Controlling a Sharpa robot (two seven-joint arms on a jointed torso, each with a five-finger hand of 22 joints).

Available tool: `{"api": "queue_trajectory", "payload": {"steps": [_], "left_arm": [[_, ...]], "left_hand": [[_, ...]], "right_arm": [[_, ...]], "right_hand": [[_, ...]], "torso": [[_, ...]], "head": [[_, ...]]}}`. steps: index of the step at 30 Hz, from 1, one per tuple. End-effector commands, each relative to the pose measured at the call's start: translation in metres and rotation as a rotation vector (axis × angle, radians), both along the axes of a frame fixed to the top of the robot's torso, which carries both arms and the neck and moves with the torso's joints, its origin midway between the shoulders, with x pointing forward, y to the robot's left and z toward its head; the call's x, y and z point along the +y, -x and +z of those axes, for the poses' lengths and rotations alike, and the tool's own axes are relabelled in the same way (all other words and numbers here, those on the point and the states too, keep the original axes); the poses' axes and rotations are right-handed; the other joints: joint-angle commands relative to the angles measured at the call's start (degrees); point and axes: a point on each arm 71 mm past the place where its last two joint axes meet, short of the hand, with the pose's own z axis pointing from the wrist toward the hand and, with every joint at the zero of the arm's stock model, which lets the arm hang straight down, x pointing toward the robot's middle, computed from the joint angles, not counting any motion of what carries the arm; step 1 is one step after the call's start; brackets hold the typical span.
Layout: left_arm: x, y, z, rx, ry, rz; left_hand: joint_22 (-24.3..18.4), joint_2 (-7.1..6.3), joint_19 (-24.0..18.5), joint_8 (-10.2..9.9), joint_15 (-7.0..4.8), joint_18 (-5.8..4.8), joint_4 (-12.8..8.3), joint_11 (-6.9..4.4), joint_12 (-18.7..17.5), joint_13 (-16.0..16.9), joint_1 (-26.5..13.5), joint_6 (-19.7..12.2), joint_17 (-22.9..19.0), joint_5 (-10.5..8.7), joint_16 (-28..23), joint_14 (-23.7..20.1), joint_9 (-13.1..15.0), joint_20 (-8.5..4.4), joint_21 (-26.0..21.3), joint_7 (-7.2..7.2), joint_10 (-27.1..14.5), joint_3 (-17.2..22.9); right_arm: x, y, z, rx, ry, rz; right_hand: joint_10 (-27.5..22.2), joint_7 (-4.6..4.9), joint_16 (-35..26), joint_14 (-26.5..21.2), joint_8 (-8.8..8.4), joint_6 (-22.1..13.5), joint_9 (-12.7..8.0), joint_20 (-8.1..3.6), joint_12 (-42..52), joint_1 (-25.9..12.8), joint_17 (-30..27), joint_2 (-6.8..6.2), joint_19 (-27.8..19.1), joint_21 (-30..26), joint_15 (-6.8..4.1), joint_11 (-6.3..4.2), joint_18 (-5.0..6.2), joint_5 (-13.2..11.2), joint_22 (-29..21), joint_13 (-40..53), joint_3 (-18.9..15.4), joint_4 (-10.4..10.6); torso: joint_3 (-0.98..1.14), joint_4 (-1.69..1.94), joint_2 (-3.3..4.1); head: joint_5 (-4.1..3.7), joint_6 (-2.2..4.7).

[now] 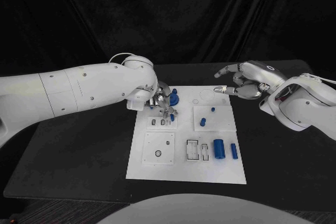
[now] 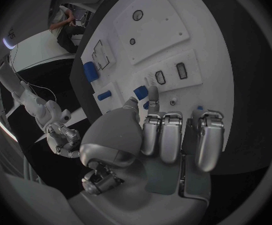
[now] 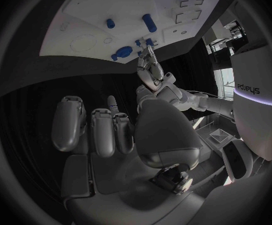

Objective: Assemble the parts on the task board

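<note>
White board [image 1: 183, 171] flat on the black surface [image 1: 77, 151]. Left hand [image 1: 161, 102] low over the board's far left part, fingertips [image 2: 153, 91] down beside small blue parts [image 1: 173, 117]; whether pinching one, cannot tell. Right hand [image 1: 243, 83] hovering by the far right corner, fingers loosely curled, holding nothing. Blue disc [image 1: 174, 94] just beyond the left hand. Peg [image 1: 203, 121] mid-board. Large cylinder [image 1: 219, 148] and slimmer one [image 1: 234, 151] side by side near right.
</note>
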Motion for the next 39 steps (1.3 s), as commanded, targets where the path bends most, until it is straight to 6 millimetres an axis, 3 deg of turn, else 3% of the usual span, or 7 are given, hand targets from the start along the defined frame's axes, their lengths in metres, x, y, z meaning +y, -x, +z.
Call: {"api": "queue_trajectory", "payload": {"steps": [1,10,20,39], "left_arm": [[-0.0024,0.0007,-0.0005,0.002,0.021,-0.012],[-0.0043,0.0012,-0.0013,0.004,0.026,-0.018],[-0.0083,0.0020,-0.0020,0.009,0.027,-0.029],[-0.0122,0.0038,-0.0057,0.029,0.014,-0.046]], "left_hand": [[14.4,-0.04,5.4,-0.5,-0.39,-0.59,-0.1,-0.17,0.1,14.9,0.7,0.5,15.1,0.24,0.2,6.0,0.1,-0.47,-0.2,0.04,6.0,0.5],[14.2,-0.19,5.2,-0.8,-0.46,-0.54,-0.4,-0.25,0.1,14.9,0.7,0.8,15.1,0.23,0.2,6.0,0.3,-0.52,-0.3,-0.04,6.0,0.8],[14.2,-0.26,5.2,-1.5,-0.61,-0.53,-0.9,-0.40,0.1,14.9,0.7,1.5,15.1,0.52,0.2,6.0,0.6,-0.65,-0.3,-0.21,6.0,1.6],[14.0,-0.85,5.0,-3.2,-1.04,-0.45,-2.0,-0.80,0.1,14.9,0.2,2.8,15.1,0.29,0.2,6.0,1.8,-1.06,-0.4,-0.56,6.0,3.5]], "right_arm": [[0.0003,0.0003,-0.0005,-0.009,0.000,0.003],[0.0001,-0.0005,-0.0016,-0.002,0.005,-0.001],[0.0010,-0.0011,-0.0032,0.006,0.009,-0.001],[0.0014,-0.0020,-0.0055,0.014,0.013,-0.005]], "right_hand": [[5.4,0.03,0.1,4.3,0.14,0.5,-0.1,0.40,-0.2,0.1,6.3,0.66,-0.1,0.1,0.40,0.34,-0.67,0.3,10.1,14.5,-0.3,0.1],[5.4,0.03,0.1,4.3,0.14,0.5,-0.1,0.40,-0.2,0.1,6.3,0.66,-0.1,0.1,0.40,0.34,-0.67,0.3,10.1,14.5,-0.3,0.1],[5.3,0.10,-0.1,4.2,0.18,0.7,-0.1,0.41,-0.3,0.2,6.1,0.74,-0.2,-0.2,0.42,0.38,-0.61,0.4,10.0,14.4,-0.4,0.1],[5.1,0.28,-0.5,4.1,0.15,1.2,-0.4,0.51,-0.5,1.1,5.5,0.97,-0.4,-0.8,0.55,0.53,-0.50,0.8,9.8,14.2,-0.4,-0.4]], "torso": [[0.01,0.01,-0.02],[0.03,0.03,-0.02],[0.04,-0.03,-0.05],[0.09,-0.02,-0.05]], "head": [[0.04,-0.14],[-0.06,-0.29],[0.52,-0.29],[0.51,-0.29]]}}
